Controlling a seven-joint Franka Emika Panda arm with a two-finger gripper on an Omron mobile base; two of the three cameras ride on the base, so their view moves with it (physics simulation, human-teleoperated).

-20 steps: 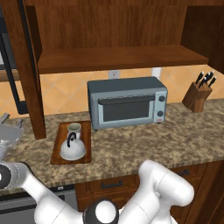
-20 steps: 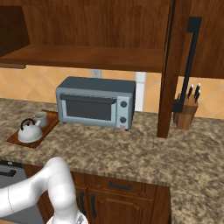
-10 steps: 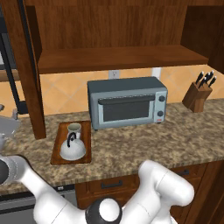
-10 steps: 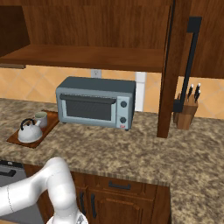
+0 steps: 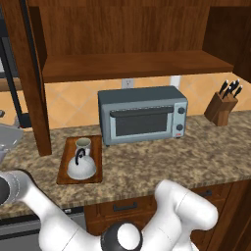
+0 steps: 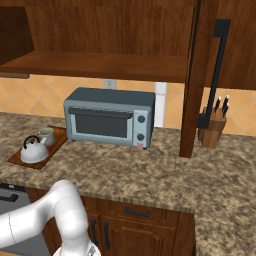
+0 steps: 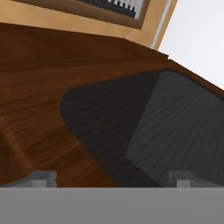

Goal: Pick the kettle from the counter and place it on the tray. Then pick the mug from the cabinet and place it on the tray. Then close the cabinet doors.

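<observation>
On the tray, at the left of the tabletop, the kettle and the mug already stand, mug just behind kettle. I judge the remaining step to be closing the cabinet doors.

In the hand view I see the tool with its fingertips spread wide, gripping nothing, close against a door's dark mesh panel and its wood frame.

Procedure for this step, as I would run it:
1. Keep the tool open; push with the flat of a finger, not a grip.
2. Press on the wood frame rather than the mesh panel.
3. Follow the door's arc about its hinge so the contact does not slide off the edge.
4. Repeat for the right door, whose black bar handle stands edge-on toward me.

Surface and room: speckled granite tabletop, a toaster oven beside the tray, a knife block far right, the cabinet shelf bare above.
</observation>
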